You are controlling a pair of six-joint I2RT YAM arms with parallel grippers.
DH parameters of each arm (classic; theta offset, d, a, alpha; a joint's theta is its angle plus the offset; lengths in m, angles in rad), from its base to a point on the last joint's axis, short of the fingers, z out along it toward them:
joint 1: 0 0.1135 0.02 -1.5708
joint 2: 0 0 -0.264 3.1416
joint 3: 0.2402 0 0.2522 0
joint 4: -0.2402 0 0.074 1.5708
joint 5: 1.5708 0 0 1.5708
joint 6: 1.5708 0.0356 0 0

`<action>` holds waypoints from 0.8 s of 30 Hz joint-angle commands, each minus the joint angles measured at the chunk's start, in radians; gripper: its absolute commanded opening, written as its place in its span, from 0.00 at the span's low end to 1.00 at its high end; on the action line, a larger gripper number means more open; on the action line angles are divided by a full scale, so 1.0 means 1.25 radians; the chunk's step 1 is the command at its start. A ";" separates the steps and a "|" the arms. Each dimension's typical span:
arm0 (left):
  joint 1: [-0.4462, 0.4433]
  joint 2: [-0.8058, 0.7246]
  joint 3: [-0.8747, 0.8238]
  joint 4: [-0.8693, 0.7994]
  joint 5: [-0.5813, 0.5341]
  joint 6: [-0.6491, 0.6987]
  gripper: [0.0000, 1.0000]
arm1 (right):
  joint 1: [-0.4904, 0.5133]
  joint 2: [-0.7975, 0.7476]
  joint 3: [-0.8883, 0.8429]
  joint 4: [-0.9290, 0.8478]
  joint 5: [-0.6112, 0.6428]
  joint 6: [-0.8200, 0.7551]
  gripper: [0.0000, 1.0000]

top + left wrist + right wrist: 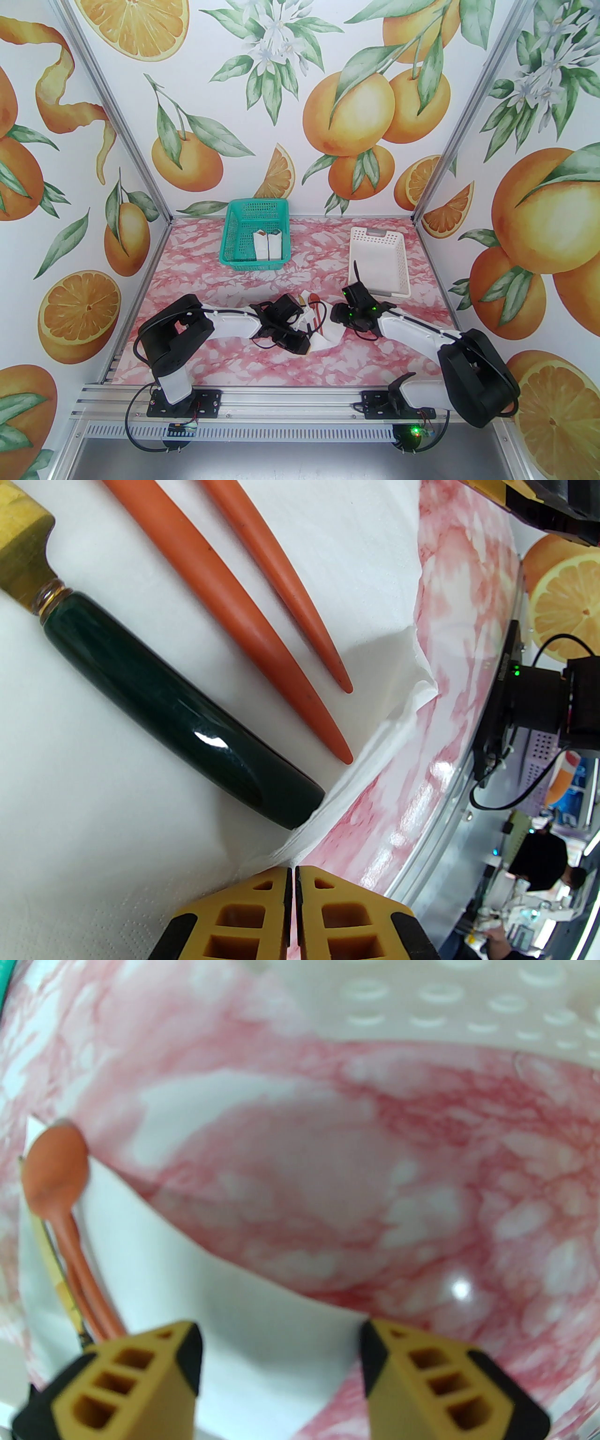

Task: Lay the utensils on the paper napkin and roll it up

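Green basket (230, 234): far side of the table (197, 267), left of centre, near the back wall; two white wrapped bundles (262, 246) with brown tips side by side in its right half.
Left end effector (293, 873): yellow fingers pressed together, tips right at the napkin's layered edge; cannot tell whether paper is caught between them.
Napkin (70, 817): white, on the table at the near middle, between the two end effectors; one corner lifted and creased beside the orange handle tips.
Knife (159, 719): lying on the napkin, dark green handle and gold blade, handle end close to the layered edge, just ahead of the left fingertips.
Orange handles: longer one (225, 606) beside the knife, shorter one (286, 583) next to it, both on the napkin, tapered tips toward the edge.
Spoon (56, 1166): round orange bowl at the napkin's far corner, stem running back toward the right end effector's left finger.
Right end effector (281, 1335): fingers spread wide, over a corner of the napkin.
White basket (355, 258): far right of the table, apart from the napkin; perforated walls, pale floor in plain view.
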State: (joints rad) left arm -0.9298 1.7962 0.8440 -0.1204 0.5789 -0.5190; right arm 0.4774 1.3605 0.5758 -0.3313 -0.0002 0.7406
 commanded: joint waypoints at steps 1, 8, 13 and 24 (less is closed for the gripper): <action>-0.002 0.002 -0.009 -0.030 -0.024 -0.002 0.13 | 0.036 -0.005 -0.031 -0.003 -0.076 0.052 0.60; -0.001 0.004 -0.009 -0.026 -0.024 -0.004 0.13 | 0.037 -0.088 -0.063 0.030 -0.116 0.089 0.60; -0.002 0.007 -0.007 -0.024 -0.023 -0.004 0.13 | 0.037 -0.107 -0.084 0.080 -0.178 0.107 0.59; -0.002 0.006 -0.007 -0.024 -0.025 -0.005 0.13 | 0.014 -0.175 -0.104 0.134 -0.196 0.096 0.60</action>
State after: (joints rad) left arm -0.9298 1.7958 0.8440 -0.1200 0.5781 -0.5232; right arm 0.5095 1.1584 0.4534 -0.2111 -0.2214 0.8642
